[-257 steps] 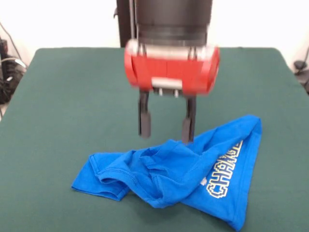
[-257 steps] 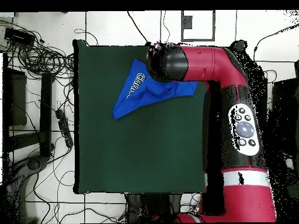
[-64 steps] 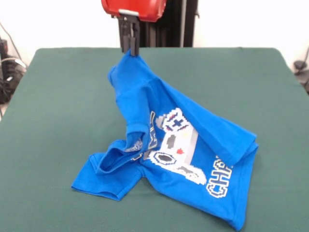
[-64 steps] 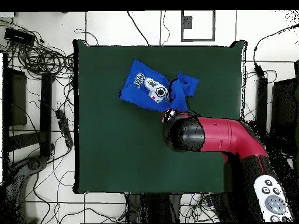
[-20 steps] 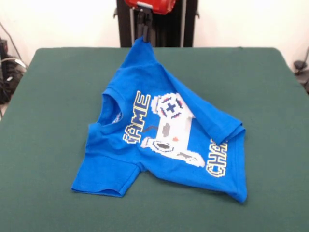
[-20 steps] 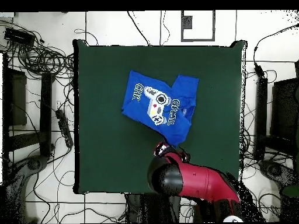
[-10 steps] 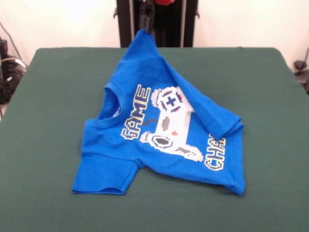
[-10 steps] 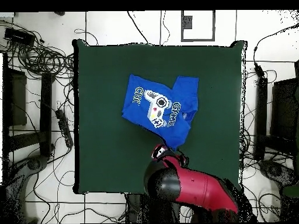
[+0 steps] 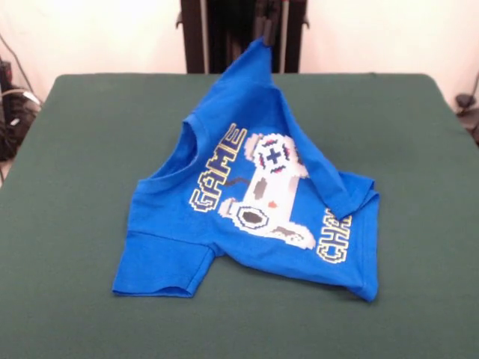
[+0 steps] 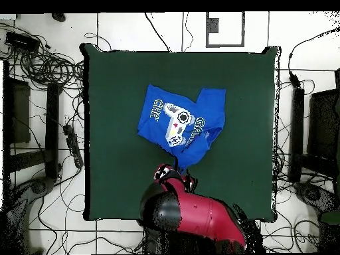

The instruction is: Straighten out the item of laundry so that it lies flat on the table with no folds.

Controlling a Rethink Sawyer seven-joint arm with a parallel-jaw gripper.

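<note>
Above the dark green felt surface [image 9: 90,149], far edge: gripper [image 9: 268,31] fingers clamped one corner of the bright blue printed T-shirt [image 9: 254,202], lifted; right side folded.

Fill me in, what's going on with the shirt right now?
The gripper holds one corner of the blue T-shirt lifted at the far edge of the green table. The print faces up and most of the shirt lies spread, but one side is folded over beside the lettering.
</note>
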